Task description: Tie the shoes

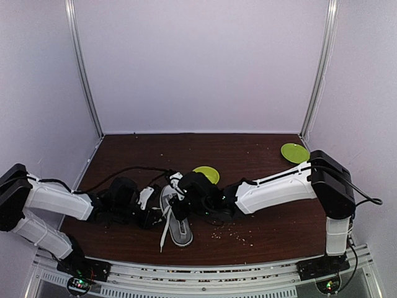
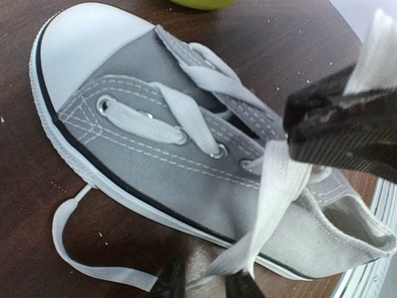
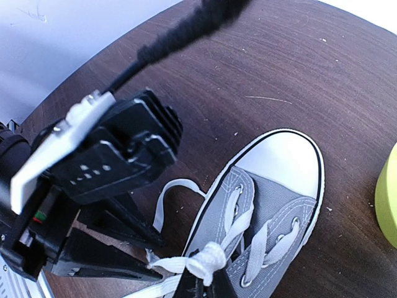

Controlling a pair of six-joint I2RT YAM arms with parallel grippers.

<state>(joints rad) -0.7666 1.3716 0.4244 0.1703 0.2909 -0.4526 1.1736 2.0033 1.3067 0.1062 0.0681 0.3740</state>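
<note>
Lying on its sole, the sneaker (image 2: 161,174) is resting mid-bench (image 1: 267,155) between the arms; left jaws and right jaws are each clamping the laces (image 2: 273,186). Uneven pulling is risking a strand slipping free, or the shoe dragging sideways.
</note>
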